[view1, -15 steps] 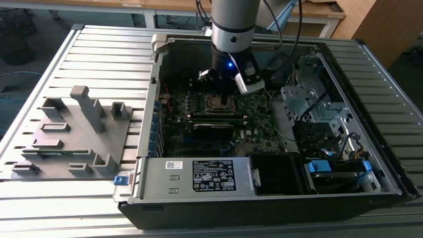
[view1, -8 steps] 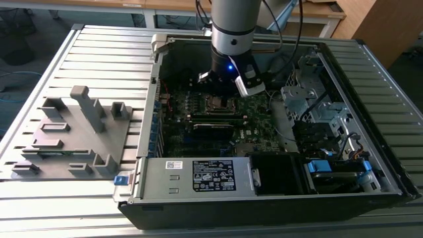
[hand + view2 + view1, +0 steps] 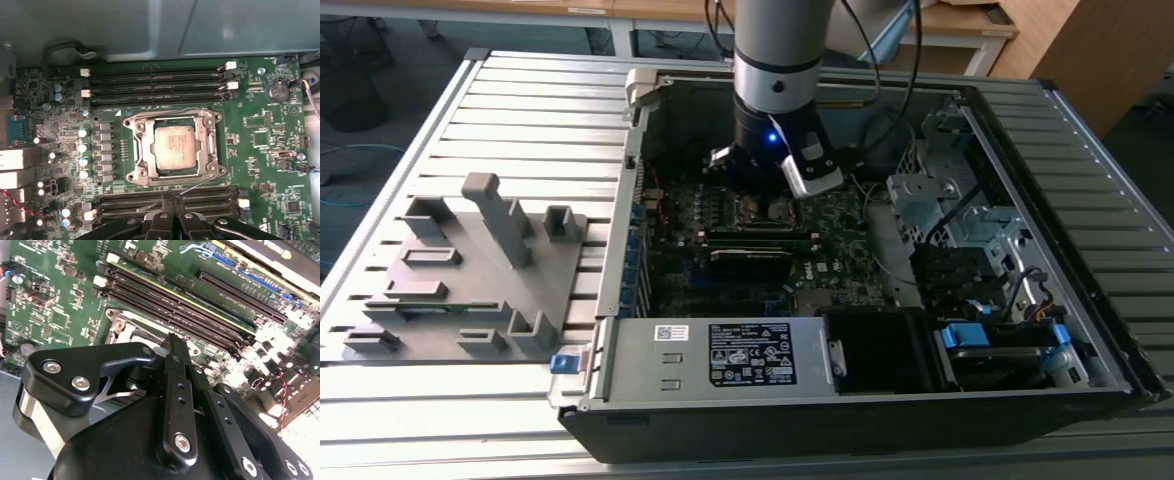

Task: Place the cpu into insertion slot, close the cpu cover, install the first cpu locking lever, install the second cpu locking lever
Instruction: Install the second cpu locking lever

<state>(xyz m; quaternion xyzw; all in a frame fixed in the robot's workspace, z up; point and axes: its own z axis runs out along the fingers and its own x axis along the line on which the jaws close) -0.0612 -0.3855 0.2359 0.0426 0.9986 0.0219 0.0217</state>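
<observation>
Already the cpu (image 3: 173,147) sits in the insertion slot (image 3: 137,150) with the cpu cover (image 3: 209,145) folded down around it, by the look of the first wrist view. A thin locking lever (image 3: 200,184) runs along the socket's edge beside the claw (image 3: 171,199), whose fingers are pressed together; whether it is latched I cannot tell. Print on the chip's top is unreadable.

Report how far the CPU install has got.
Done, by the look of it: the cpu sits in the insertion slot with the cpu cover down around it. In hand: the gripper, jaws together, is at a thin wire lever by the socket edge. Whether either lever is latched I cannot tell.
</observation>
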